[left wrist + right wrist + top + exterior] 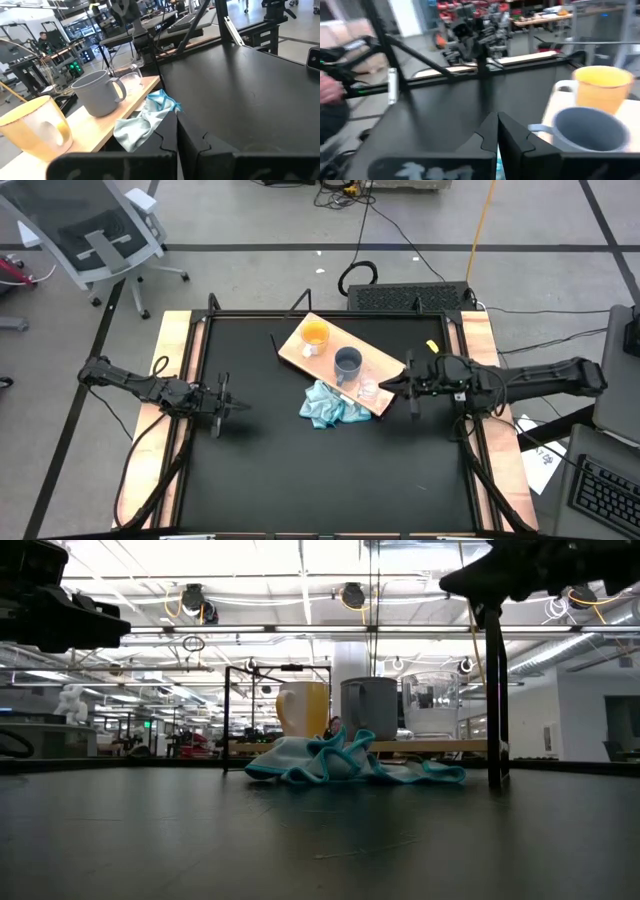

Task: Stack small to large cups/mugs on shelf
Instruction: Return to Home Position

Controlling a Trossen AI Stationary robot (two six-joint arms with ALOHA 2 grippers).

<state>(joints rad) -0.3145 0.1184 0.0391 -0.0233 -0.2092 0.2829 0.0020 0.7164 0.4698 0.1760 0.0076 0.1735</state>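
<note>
Orange mug (314, 335), grey-blue mug (347, 363) and clear cup (368, 389) are standing in a row on the shelf (385, 365), centre-far; right gripper (392, 386), jaws clenched empty, is hovering just right of the clear cup, best backing straight right; left gripper (238, 406), clenched too, is waiting left.

The matte black table top (320, 470) is evenly lit from above, and only faint shadows are cast on it. Beyond it, in the low view, the white ceiling strip lights (250, 555) are blown out to glare.

Overhead, table-level (both see shelf (378, 363)), two wrist-mounted.
</note>
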